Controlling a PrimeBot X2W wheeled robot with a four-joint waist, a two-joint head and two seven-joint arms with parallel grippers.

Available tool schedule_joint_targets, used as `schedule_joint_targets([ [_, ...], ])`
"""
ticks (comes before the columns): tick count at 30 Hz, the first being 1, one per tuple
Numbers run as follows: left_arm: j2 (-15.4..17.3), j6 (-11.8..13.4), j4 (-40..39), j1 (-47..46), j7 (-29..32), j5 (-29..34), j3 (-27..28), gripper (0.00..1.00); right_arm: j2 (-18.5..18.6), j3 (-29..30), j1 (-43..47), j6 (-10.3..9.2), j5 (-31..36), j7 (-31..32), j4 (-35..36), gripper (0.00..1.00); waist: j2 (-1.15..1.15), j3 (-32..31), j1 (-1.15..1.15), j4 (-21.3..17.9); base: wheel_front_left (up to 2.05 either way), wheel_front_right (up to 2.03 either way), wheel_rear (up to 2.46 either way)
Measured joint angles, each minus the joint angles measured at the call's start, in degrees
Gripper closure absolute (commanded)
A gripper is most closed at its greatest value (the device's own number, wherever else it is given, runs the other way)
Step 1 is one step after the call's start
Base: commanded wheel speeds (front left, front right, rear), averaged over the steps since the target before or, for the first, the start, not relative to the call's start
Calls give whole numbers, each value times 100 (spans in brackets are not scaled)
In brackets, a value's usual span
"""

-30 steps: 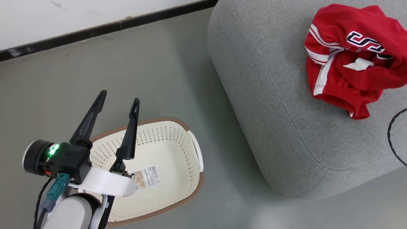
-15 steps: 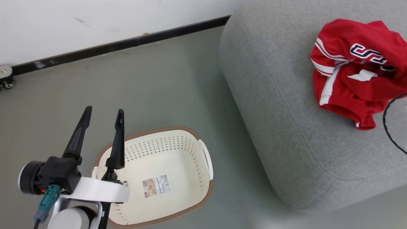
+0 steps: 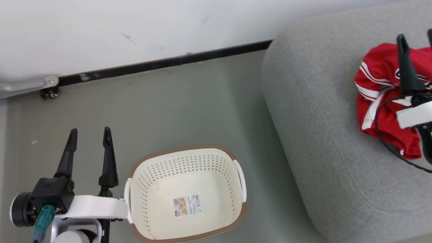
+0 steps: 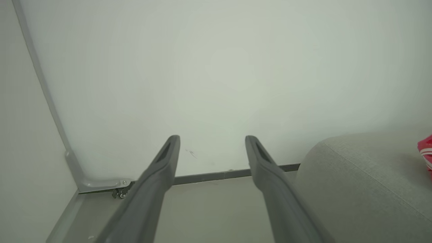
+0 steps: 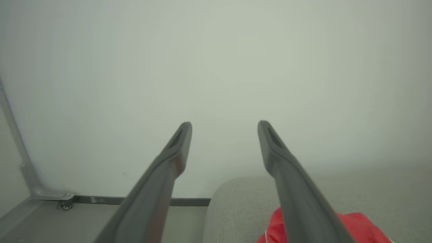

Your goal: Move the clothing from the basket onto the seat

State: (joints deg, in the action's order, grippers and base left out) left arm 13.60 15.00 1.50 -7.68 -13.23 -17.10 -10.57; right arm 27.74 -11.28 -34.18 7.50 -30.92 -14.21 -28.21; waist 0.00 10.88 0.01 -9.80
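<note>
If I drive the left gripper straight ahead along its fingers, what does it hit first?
Probably the white wall: the left gripper is open and its wrist view looks straight at it, above the dark baseboard, with nothing between. How far off it is, I cannot tell.

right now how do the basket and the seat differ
The basket is cream perforated plastic with a brown rim; the seat is grey woven fabric. The basket is far smaller than the seat. The basket has just a label on its bottom, while the seat bears the red clothing. Both stand on the floor and have rounded corners.
</note>
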Motion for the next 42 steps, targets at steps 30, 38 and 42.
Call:
schedule_joint_targets([
  [30, -175, -215, 825, 424, -67, -93, -299, 0, -1558, 427, 2057, 0, 1205, 0, 261, 0, 0, -1062, 0, 896, 0, 0, 0],
  [38, -224, -275, 968, 502, -67, -93, -405, 0, -1919, 564, 2552, 0, 1474, 2, 427, 0, 0, -1278, -1, 953, 0, 0, 0],
  [42, -250, -299, 1032, 532, -67, -93, -437, 0, -2128, 631, 2788, 0, 1628, 10, 506, 0, 0, -1363, -1, 952, 0, 0, 0],
])
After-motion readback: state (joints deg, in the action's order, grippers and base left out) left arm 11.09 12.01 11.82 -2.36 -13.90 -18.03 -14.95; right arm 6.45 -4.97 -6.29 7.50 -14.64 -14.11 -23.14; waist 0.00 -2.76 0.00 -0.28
